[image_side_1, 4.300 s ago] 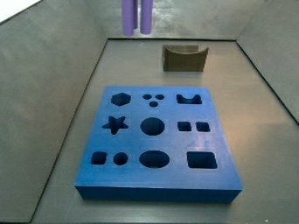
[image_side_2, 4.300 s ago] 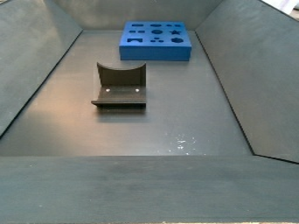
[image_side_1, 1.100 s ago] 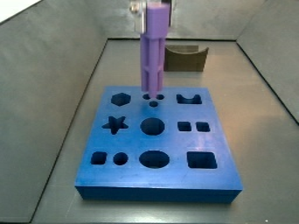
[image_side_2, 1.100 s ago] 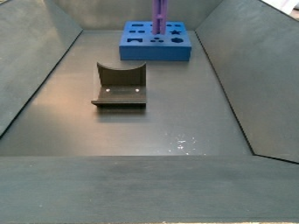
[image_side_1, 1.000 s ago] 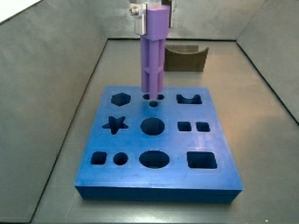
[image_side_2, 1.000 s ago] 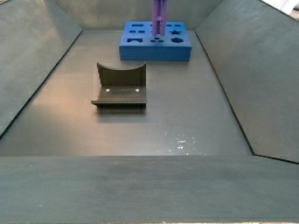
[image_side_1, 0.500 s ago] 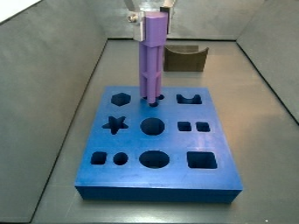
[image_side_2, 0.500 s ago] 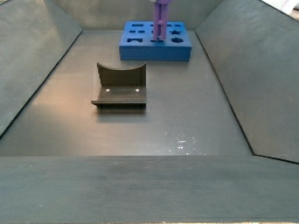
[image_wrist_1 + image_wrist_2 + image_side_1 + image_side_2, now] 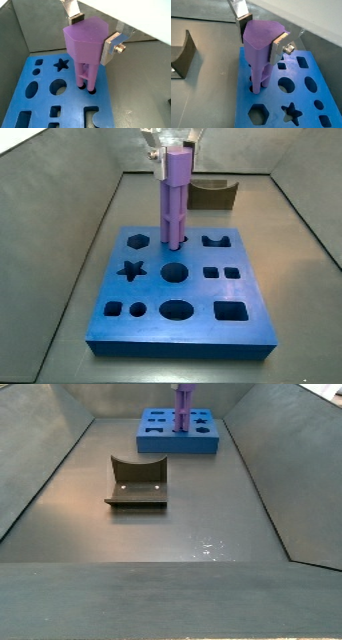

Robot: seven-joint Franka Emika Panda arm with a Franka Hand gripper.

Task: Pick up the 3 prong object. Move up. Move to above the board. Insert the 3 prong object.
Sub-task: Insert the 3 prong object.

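My gripper (image 9: 93, 32) is shut on the wide cap of the 3 prong object (image 9: 85, 42), a tall purple piece held upright. Both wrist views show the silver fingers (image 9: 278, 46) clamping the cap from two sides. The prong tips (image 9: 85, 86) reach down to just beside the three small round holes of the blue board (image 9: 40, 102). In a side view the gripper (image 9: 175, 144) stands over the board's far edge (image 9: 181, 333) with the purple piece (image 9: 175, 198) below it. The purple piece (image 9: 183, 406) and the board (image 9: 163, 442) also show in the far side view.
The olive-brown fixture (image 9: 138, 482) (image 9: 211, 194) stands on the grey floor away from the board; it also shows behind the board and beside it (image 9: 181, 55). Sloping grey walls close in the floor on all sides. The board has hexagon, star, round and square cutouts.
The gripper has come straight down with the purple piece. The prong tips, just above the board a second ago, now sit just beside the three small holes.
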